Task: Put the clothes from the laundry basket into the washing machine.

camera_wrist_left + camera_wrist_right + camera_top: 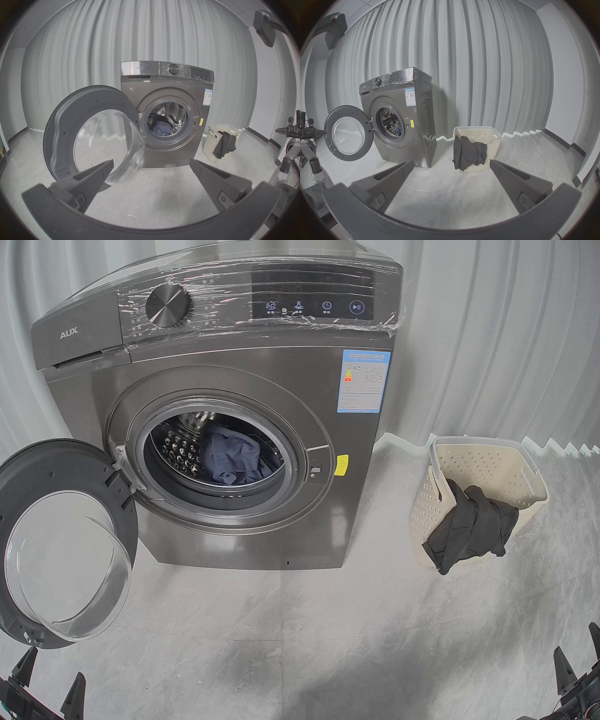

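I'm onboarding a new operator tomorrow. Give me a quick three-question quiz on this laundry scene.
1. True or false: a blue garment already lies inside the drum of the washing machine.
2. The dark garment is: A) on the floor, B) draped over the rim of the laundry basket, C) in the drum.
3. Fill in: the left gripper and right gripper both stand ____.
Key: 1 true; 2 B; 3 open.

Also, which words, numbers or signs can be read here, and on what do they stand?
Drawer front of the washing machine: a short brand logo, not quoted here.
Blue label: print too small to read.
Yellow sticker: too small.
Control panel: icons only; captions blurred.
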Controlling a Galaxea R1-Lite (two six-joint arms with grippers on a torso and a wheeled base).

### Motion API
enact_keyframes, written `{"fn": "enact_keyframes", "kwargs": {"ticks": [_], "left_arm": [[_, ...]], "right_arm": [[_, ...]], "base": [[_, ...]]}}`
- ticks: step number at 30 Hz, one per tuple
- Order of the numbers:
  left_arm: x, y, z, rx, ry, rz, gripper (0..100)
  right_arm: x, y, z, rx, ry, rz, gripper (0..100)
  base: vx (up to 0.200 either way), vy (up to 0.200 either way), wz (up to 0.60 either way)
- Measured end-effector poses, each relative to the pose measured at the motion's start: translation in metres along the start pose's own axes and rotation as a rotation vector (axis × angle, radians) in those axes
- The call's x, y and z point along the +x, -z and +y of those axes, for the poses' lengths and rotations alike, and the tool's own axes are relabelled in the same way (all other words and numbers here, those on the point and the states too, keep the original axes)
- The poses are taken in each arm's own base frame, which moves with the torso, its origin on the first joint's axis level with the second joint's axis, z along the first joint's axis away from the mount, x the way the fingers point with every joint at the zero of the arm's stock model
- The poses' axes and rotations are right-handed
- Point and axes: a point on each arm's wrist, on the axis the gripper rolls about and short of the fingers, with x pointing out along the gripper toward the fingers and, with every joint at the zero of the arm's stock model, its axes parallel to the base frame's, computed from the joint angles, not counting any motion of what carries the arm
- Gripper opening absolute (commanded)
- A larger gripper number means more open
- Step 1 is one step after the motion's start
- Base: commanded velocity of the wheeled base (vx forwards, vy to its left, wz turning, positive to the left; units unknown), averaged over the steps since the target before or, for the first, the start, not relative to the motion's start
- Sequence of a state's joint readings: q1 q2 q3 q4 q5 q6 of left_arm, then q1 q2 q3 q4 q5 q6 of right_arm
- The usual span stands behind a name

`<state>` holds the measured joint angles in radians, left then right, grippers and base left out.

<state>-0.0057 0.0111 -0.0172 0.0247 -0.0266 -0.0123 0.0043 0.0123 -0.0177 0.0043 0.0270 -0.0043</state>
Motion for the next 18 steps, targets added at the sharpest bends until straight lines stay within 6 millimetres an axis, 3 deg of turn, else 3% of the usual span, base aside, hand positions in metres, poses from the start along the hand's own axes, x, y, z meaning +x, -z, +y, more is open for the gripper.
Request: {"fn": "enact_keyframes", "kwargs": {"ticks": [18], "left_arm": [[0.0001,0.0000,0.0000,-0.008,-0.001,0.003,100]], "right_arm": [[0.0001,0.0001,0.0000,0.000,0.000,0.001,100]], "base": [[0.000,-0.200,0.00]]}}
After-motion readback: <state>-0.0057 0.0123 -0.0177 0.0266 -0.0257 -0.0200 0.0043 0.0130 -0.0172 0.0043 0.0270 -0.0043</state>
